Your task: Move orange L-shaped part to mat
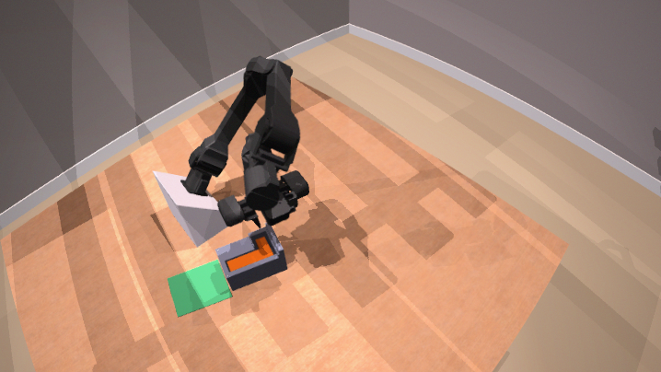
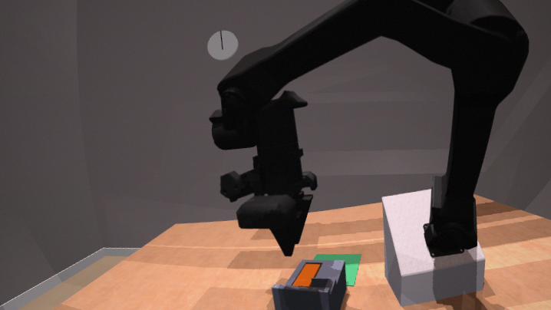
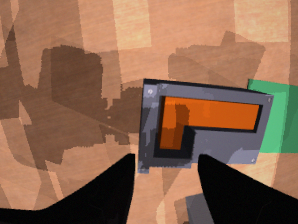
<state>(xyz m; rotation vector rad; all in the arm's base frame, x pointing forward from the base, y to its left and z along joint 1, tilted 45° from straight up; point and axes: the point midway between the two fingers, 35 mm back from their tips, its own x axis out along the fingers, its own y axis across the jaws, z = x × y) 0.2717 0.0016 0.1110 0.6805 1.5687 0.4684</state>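
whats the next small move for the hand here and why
Probably lower the hand straight down toward the short L-shaped end of the orange part. The part lies flush in the grey tray with no edge to pinch, and the half-closed, empty hand hangs above that end, not touching it. Pressing there should tip the long end up.

Dim walls, warmly lit floor (image 1: 415, 277) crossed by hard blocky shadows; top view bows at edges.
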